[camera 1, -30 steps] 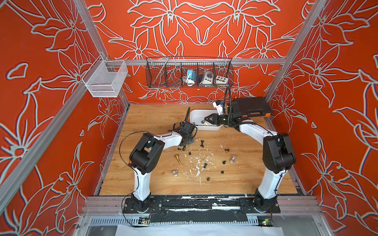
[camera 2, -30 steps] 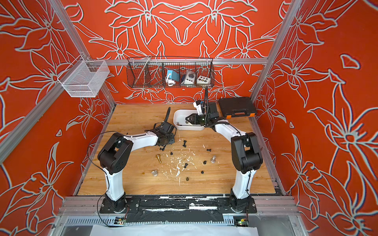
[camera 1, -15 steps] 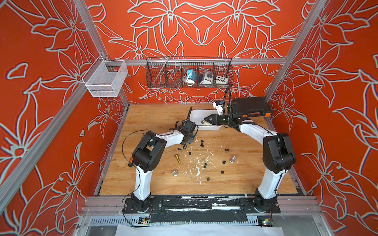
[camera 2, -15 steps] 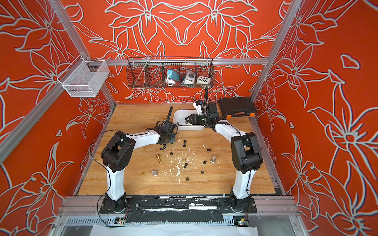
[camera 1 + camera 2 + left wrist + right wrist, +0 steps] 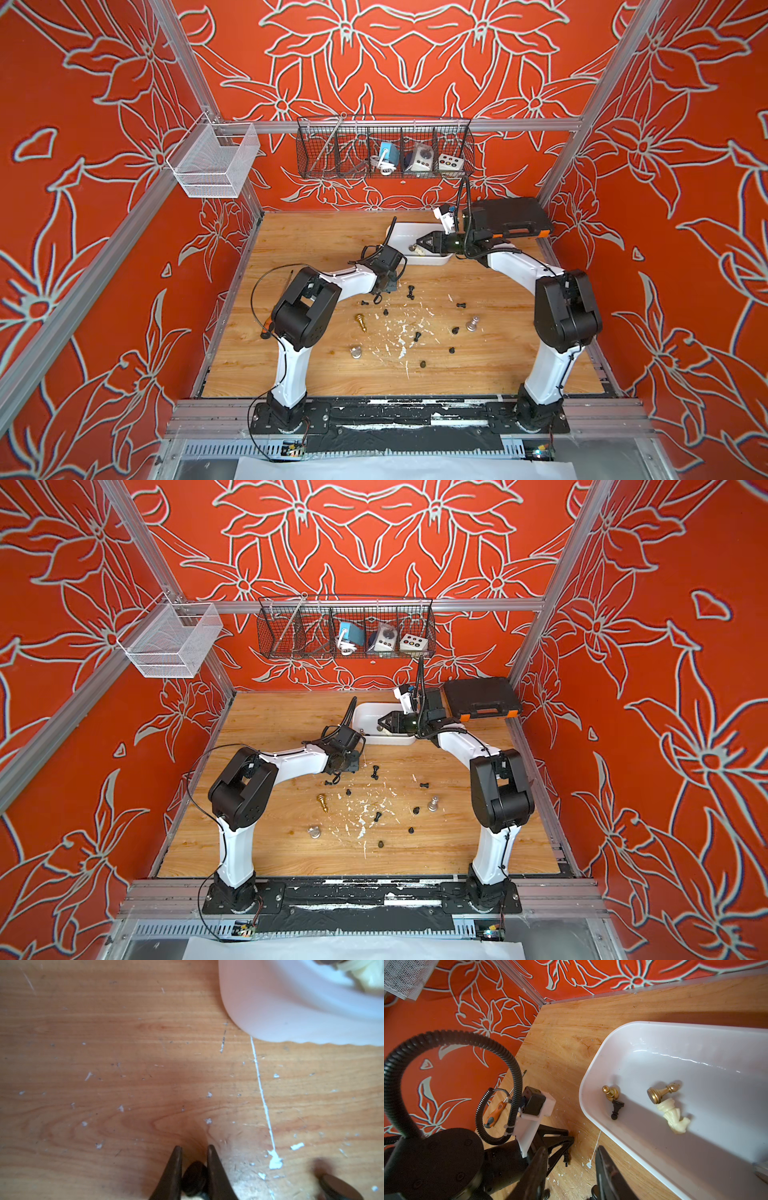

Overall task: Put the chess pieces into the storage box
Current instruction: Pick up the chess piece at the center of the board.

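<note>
Clock convention: read in the top views, 12 o'clock toward the back wall.
Left gripper [image 5: 194, 1147]: clenched on a small black chess piece [image 5: 194, 1176], pinched between its two dark fingers [image 5: 172, 1167]; whether the piece touches the wood cannot be told.
Left gripper, place: low over the surface [image 5: 316, 249], just off the 7 o'clock corner of the storage box [image 5: 428, 261].
Right gripper [image 5: 571, 1148]: released, jaws apart with nothing between them; it hangs over the storage box [image 5: 654, 1043], reaching in from 3 o'clock with tips toward 9 o'clock.
Storage box: white shallow tub with rounded corners, at 12 o'clock of the surface's middle in both top views.
Box contents: a gold pawn [image 5: 609, 1092] and a black pawn [image 5: 616, 1109] against each other near the 9 o'clock end; beside them a larger gold piece [image 5: 660, 1093] on its side, touching a cream knight [image 5: 673, 1118], also on its side.
Loose pieces: scattered on the wood at 6 o'clock of the box; a loose gold piece [image 5: 360, 323] at 9 o'clock of the scatter, a silver piece [image 5: 472, 323] at 3 o'clock, a second silver piece [image 5: 355, 352] at 8 o'clock, small black pieces [image 5: 410, 291] among them.
White flecks [image 5: 401, 332]: strewn through the middle of the scatter.
Screwdriver [image 5: 495, 1112]: orange-handled, lying at the surface's 9 o'clock edge.
Black case [image 5: 511, 216]: at 2 o'clock, near the box.
Wire basket [image 5: 384, 149]: on the back wall at 12 o'clock; white mesh basket [image 5: 214, 162] at 10 o'clock.
</note>
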Motion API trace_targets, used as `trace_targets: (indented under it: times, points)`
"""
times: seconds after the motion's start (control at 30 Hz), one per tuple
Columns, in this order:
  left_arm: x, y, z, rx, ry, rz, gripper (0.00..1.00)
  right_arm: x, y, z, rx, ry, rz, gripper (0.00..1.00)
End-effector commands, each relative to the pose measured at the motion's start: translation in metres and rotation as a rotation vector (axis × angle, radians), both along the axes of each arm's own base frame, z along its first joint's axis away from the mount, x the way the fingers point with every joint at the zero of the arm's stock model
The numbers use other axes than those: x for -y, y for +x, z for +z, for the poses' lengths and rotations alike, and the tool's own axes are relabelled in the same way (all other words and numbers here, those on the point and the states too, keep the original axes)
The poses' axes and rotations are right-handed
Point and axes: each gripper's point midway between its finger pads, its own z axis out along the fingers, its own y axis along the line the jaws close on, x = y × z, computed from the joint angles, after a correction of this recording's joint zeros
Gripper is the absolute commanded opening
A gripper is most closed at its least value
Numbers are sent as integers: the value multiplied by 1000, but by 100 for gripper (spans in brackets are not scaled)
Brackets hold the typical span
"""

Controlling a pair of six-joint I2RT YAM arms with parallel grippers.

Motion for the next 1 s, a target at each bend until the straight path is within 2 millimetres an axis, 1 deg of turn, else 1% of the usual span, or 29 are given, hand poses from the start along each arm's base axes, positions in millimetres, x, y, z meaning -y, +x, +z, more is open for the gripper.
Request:
trace_targets:
  times: [0.0, 0.2, 0.4, 0.5, 0.63, 0.8, 0.87, 0.97]
  points:
    - [-3, -9, -9, -49, 60, -38, 19, 3, -4, 6, 12, 14, 9, 41]
    - [-1, -5, -2, -39, 98, -73, 20, 3, -4, 7, 11, 18, 9, 41]
    - [1, -6, -5, -52, 109, -90, 23, 3, -4, 6, 9, 16, 8, 41]
    - [2, -7, -7, -64, 103, -75, 28, 4, -5, 5, 7, 16, 8, 41]
    - [-2, -9, -12, -86, 110, -42, 34, 3, -6, 6, 10, 19, 12, 41]
    - [-9, -13, -8, -93, 105, 42, 42, 5, -7, 8, 16, 19, 14, 41]
    - [-8, -16, -8, -96, 91, 64, 45, 5, -8, 9, 15, 24, 19, 41]
    - [-4, -20, -6, -98, 76, 82, 46, 6, -9, 9, 13, 27, 25, 41]
